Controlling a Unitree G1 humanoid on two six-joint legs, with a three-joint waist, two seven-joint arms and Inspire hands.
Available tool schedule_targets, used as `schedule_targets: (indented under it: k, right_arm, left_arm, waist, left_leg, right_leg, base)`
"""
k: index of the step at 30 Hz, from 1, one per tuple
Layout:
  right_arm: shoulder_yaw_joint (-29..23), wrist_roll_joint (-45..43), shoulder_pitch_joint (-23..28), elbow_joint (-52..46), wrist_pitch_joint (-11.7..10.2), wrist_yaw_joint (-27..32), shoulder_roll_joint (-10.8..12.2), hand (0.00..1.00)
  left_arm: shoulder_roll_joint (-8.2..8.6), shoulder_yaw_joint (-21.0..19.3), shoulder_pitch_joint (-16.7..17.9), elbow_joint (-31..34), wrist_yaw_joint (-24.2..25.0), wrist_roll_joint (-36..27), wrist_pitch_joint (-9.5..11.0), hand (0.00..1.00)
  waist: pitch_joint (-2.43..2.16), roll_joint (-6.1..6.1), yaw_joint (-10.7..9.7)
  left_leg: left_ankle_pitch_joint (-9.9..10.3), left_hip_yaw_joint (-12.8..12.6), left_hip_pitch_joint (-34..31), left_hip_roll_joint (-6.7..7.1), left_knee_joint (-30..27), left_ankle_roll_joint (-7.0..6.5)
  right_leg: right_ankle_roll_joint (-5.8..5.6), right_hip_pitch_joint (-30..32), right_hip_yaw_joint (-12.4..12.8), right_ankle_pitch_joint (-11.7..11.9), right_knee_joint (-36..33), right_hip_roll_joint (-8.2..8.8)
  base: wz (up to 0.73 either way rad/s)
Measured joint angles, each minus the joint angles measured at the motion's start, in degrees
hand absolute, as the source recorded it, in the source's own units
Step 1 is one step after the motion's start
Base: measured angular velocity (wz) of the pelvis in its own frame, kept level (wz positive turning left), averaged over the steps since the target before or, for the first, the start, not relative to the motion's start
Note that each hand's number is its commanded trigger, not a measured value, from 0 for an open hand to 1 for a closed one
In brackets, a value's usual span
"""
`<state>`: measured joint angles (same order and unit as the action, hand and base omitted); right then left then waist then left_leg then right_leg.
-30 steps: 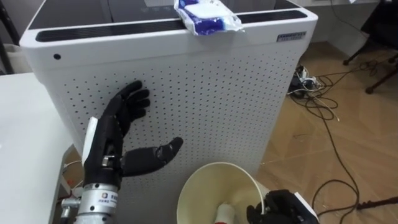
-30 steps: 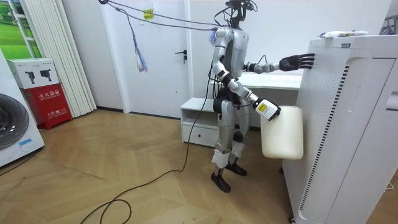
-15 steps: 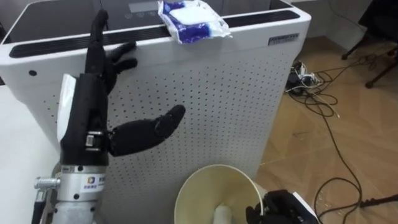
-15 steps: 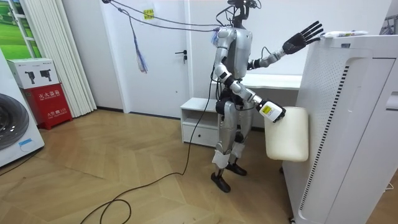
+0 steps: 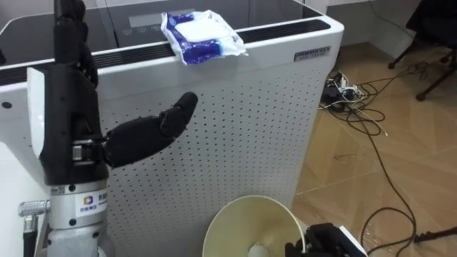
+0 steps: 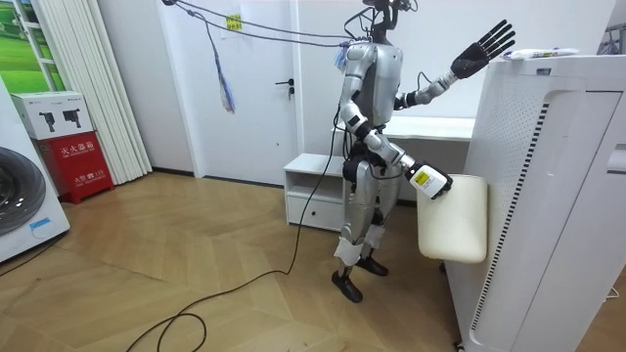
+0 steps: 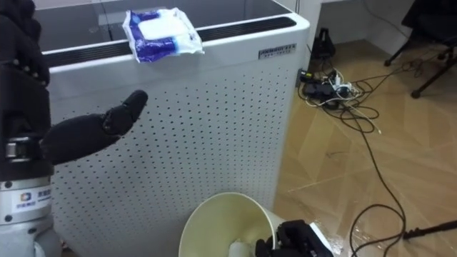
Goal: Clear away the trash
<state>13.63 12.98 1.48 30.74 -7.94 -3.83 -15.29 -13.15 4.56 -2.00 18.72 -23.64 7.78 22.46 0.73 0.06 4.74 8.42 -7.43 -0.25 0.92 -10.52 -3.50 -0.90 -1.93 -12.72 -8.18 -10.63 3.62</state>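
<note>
Left hand is up, fingers spread, clear of the perforated air purifier. A blue-white wipes packet lies on its top front edge, untouched. Right hand grips the waste bin rim. Cables litter the floor to the right.

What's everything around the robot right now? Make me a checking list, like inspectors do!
Surface: white perforated cabinet, flat top, right in front of the robot.
Job's things: blue-and-white packet lying on the cabinet's top at its front edge; cream bin below, something white inside.
Clutter: nothing seen.
Hands: left hand raised, open, apart from the packet; right hand gripping the bin's rim.
Cables: dark tangle on the floor.
Surroundings: door, washing machine, low drawer unit.
</note>
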Motion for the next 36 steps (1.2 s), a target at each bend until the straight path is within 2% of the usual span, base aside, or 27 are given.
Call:
schedule_targets:
  k: [6,8,11,16,20,23,26,31,33,36]
  right_arm:
    - [0.1,0.0,0.0,0.0,0.0,-0.1,0.0,1.00]
    - [0.2,0.0,0.0,0.0,0.0,-0.1,0.0,1.00]
    - [0.2,0.0,0.0,0.0,0.0,-0.1,0.0,1.00]
    - [0.2,0.0,0.0,0.0,0.0,-0.1,0.0,1.00]
    - [0.2,0.0,0.0,0.0,0.0,-0.1,0.0,1.00]
    - [0.2,0.0,0.0,-0.1,0.0,-0.8,-0.4,1.00]
    - [0.2,0.0,0.0,-0.5,0.1,-1.3,-0.6,1.00]
    - [0.1,0.0,0.0,-0.5,0.3,-2.1,-0.7,1.00]
    - [0.1,0.0,0.0,-0.5,0.3,-2.1,-0.6,1.00]
    - [0.1,0.0,0.0,-0.5,0.3,-2.1,-0.7,1.00]
  left_arm:
    - [-1.39,0.0,-2.4,0.1,-0.8,5.4,0.1,0.00]
    - [-1.58,0.0,-3.0,0.2,-1.0,7.9,0.1,0.00]
    - [-1.74,0.0,-3.5,0.2,-1.2,9.0,0.1,0.00]
    - [-1.76,0.0,-3.6,0.2,-1.2,10.5,0.1,0.00]
    - [-2.17,0.0,-6.5,-0.1,-0.4,11.6,0.0,0.00]
    - [-2.30,0.0,-8.6,-0.1,1.0,11.9,-0.7,0.00]
    - [-2.32,0.0,-9.0,-0.1,2.4,11.9,-1.5,0.00]
    - [-2.35,0.0,-9.0,-0.4,4.5,12.6,-2.5,0.00]
    - [-2.74,0.0,-9.0,-0.6,5.6,13.3,-2.8,0.00]
    - [-4.28,0.0,-9.0,-0.6,6.8,15.4,-3.7,0.00]
  waist:
    - [0.09,0.09,-0.1]
    - [0.26,0.36,-0.4]
    - [0.49,0.87,-0.5]
    - [0.48,1.18,-1.3]
    - [0.55,1.67,-1.3]
    - [0.42,2.43,-1.3]
    - [0.38,3.26,-1.9]
    - [0.33,3.77,-2.6]
    - [0.33,3.80,-2.8]
    - [0.32,3.89,-2.8]
  left_leg:
    - [0.0,0.0,0.0,0.00,0.1,0.00]
    - [0.0,0.0,0.0,0.00,0.1,0.00]
    - [0.0,0.0,0.0,0.00,0.1,0.00]
    - [0.0,-0.1,0.0,-0.02,0.1,0.01]
    - [0.0,-0.1,0.0,-0.01,0.0,0.00]
    - [0.0,-0.1,0.0,0.00,0.0,0.00]
    - [0.0,-0.2,0.0,0.00,0.1,0.00]
    - [0.0,-0.4,0.0,-0.03,0.2,0.00]
    - [0.0,-0.4,0.0,-0.03,0.1,0.00]
    - [0.0,-0.4,0.0,-0.06,0.1,0.00]
  right_leg:
    - [-0.01,0.0,0.0,0.0,0.1,0.01]
    - [-0.01,0.0,0.0,0.0,0.0,0.01]
    - [-0.01,0.0,0.0,0.0,0.0,0.02]
    - [-0.01,0.1,0.0,0.0,0.0,-0.01]
    - [0.00,0.1,0.1,0.0,0.0,0.00]
    - [0.00,0.0,0.1,0.0,0.0,0.03]
    - [0.00,0.1,0.1,0.0,0.0,0.02]
    - [0.00,0.1,0.3,0.0,0.0,-0.01]
    - [0.00,0.1,0.3,0.0,0.0,-0.03]
    - [0.00,0.1,0.3,0.0,0.0,-0.05]
  base:
    - [0.00]
    - [0.00]
    - [0.00]
    - [0.00]
    - [0.00]
    - [0.00]
    - [0.00]
    - [-0.01]
    - [0.00]
    - [0.00]
